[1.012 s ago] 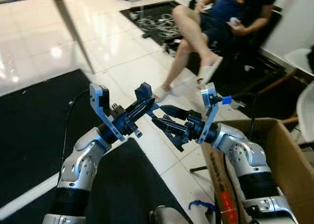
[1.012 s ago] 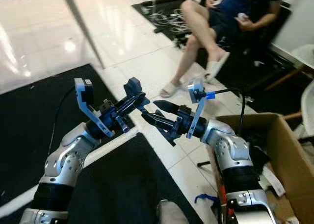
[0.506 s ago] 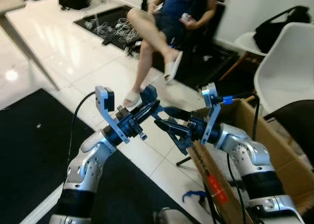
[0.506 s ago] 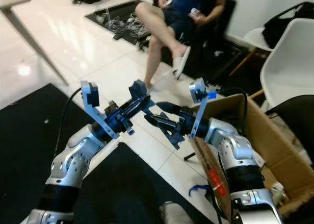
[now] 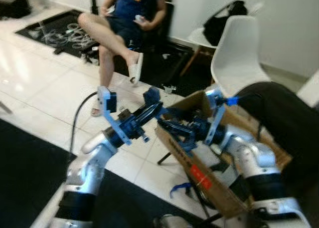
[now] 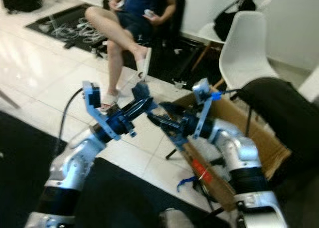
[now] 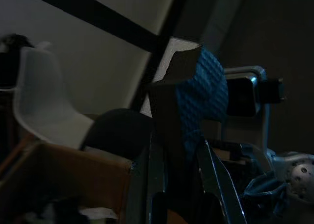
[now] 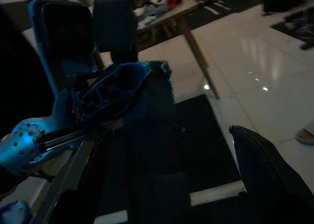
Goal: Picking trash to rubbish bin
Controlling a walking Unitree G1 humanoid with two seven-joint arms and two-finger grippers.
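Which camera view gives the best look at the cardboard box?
The left eye view: the cardboard box lies open on a black stand beside the white chair, its rim and near wall showing. The right eye view shows nearly the same. The left wrist view gives a dark corner; the right wrist view faces away.

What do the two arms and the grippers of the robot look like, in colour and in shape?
Both arms have rounded silver shells with black ribbed bands at the joints. The left gripper and the right gripper have long dark fingers with blue textured pads, and a light blue bracket stands at each wrist. A black cable loops beside the left arm.
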